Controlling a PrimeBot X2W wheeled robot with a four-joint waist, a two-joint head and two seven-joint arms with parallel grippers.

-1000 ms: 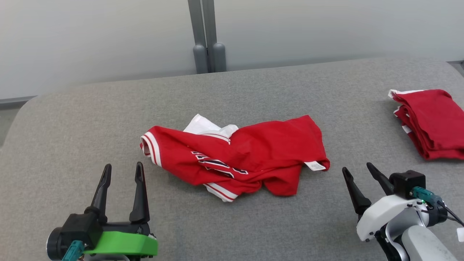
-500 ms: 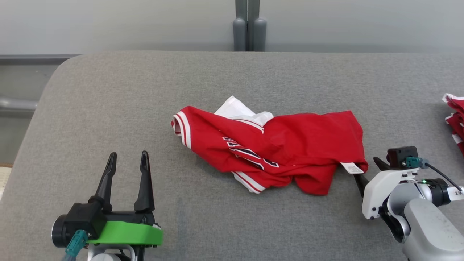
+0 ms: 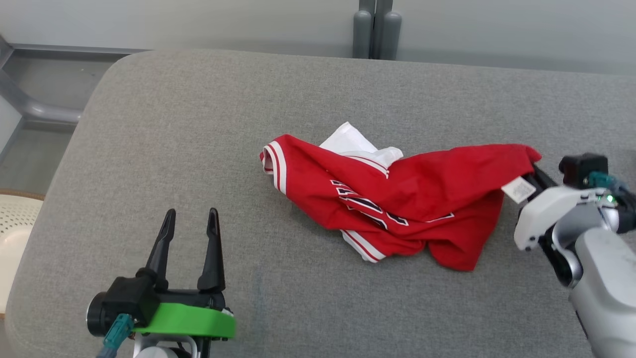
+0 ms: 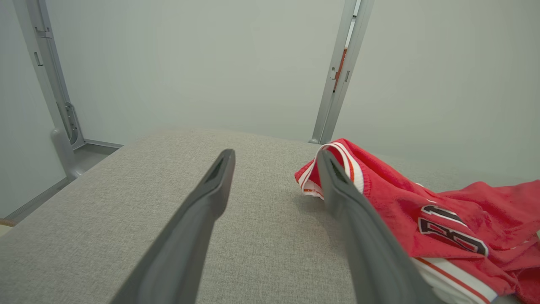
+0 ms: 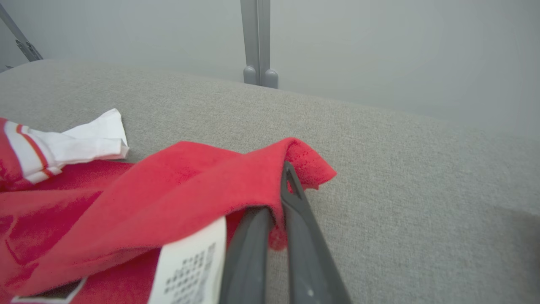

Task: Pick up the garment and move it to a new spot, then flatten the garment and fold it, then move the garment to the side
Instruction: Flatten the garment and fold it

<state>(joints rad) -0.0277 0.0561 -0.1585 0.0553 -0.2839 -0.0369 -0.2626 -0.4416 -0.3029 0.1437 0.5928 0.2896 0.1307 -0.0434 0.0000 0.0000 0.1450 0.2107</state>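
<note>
We work over a grey padded worktop (image 3: pixel 149 149). The red garment (image 3: pixel 422 199) lies crumpled near its middle, its long axis running from the left edge toward the right edge. Our right gripper (image 3: pixel 534 171) is clamped on the garment's right-hand corner, raising it a little off the surface. Our left gripper (image 3: pixel 191 219) stands wide and empty by the near edge, well apart from the cloth. We judge that the carry falls to the right arm. A white care label (image 3: pixel 517 190) hangs just beside the pinch.
</note>
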